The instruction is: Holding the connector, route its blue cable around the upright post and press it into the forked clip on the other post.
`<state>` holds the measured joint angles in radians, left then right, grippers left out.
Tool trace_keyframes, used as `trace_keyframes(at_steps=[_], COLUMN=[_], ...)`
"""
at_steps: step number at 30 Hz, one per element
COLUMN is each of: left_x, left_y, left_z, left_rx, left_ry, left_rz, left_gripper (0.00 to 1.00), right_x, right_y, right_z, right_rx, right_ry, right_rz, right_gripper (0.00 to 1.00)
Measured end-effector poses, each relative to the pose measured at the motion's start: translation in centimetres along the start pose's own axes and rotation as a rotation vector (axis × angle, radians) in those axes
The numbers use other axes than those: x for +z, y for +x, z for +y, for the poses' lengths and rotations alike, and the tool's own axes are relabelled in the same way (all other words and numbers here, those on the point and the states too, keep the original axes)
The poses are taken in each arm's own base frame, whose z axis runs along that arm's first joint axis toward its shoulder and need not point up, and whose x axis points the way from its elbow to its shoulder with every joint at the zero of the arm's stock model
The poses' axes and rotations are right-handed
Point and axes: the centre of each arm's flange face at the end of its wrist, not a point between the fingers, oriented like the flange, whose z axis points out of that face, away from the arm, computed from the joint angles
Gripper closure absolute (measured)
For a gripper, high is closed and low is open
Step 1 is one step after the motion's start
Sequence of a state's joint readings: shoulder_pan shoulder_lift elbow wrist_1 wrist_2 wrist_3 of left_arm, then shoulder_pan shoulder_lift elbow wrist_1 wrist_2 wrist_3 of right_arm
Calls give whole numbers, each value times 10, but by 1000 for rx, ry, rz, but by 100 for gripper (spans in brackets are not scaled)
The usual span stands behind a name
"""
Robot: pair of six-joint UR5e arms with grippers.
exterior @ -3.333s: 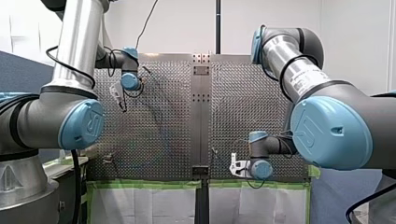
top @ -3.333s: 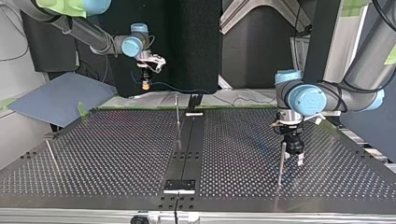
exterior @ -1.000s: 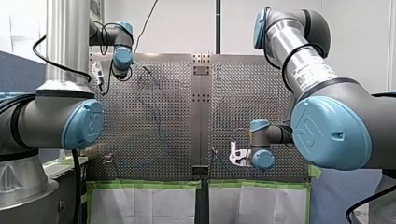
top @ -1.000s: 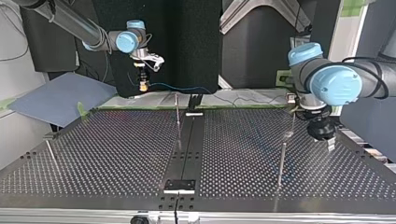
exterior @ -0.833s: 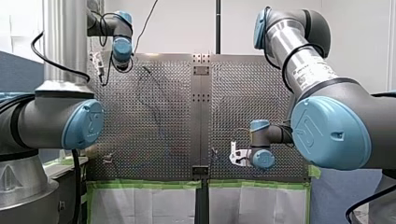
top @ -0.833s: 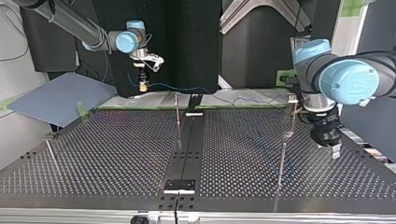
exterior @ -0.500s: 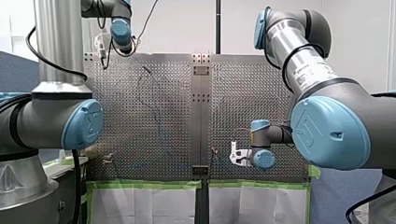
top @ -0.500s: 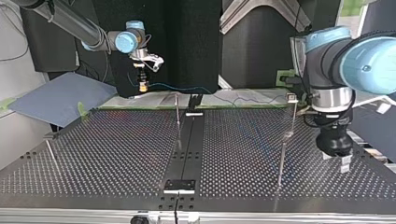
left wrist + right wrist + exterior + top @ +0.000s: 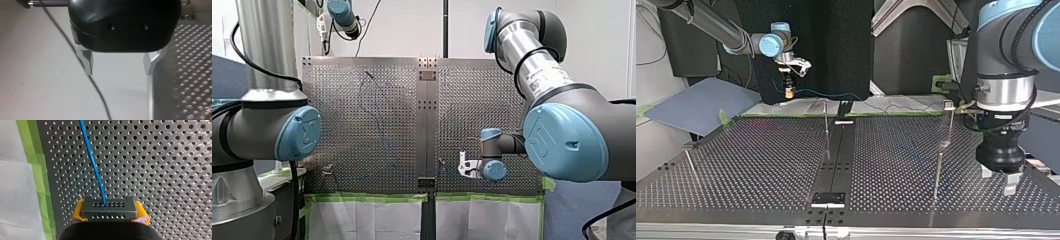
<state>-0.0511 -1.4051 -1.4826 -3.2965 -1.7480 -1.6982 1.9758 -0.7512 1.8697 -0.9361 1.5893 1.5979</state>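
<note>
In the right wrist view my right gripper [image 9: 109, 214] is shut on a dark grey connector [image 9: 109, 206], held between its yellow pads [image 9: 78, 211]. The blue cable [image 9: 93, 165] leaves the connector and runs ahead over the perforated plate. In the top view that gripper [image 9: 790, 88] hangs above the far edge at the left. From there the cable [image 9: 836, 94] trails right towards a thin post with a small clip head [image 9: 949, 106]. My left gripper [image 9: 998, 181] is black with metal fingers and hangs open and empty at the right, beside a plain post [image 9: 937, 172]. The left wrist view shows its fingers [image 9: 88, 61] wide apart.
A third post [image 9: 826, 120] stands by the dark centre strip [image 9: 836, 160], and a short one [image 9: 690, 164] leans at the top view's left. Green tape [image 9: 37, 162] lines the plate's edge. A black cable [image 9: 82, 67] hangs behind my left gripper.
My left arm has swung away from the posts, upward past the plate's edge in the front view and closer to the top view's camera. My right gripper has stayed put with the connector.
</note>
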Motion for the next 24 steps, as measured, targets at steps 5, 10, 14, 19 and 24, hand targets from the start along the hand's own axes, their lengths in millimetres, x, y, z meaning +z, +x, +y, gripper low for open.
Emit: trace_keyframes(at_steps=[5,10,14,19,24], left_x=[3,10,15,19,14], left_y=[21,47,65,85,92], left_z=[-9,-16,-18,-19,-19], left_rx=[23,47,65,85,100], left_ry=[-3,-4,-7,-11,-14], left_rz=[73,161,224,301,357], left_gripper=[0,0,0,0,0], right_x=[0,0,0,0,0], right_y=[0,0,0,0,0], right_z=[0,0,0,0,0], right_rx=[1,1,0,0,0], right_ry=[0,0,-1,-1,0], right_rz=[1,2,1,-1,0], right_gripper=[100,100,100,100,100])
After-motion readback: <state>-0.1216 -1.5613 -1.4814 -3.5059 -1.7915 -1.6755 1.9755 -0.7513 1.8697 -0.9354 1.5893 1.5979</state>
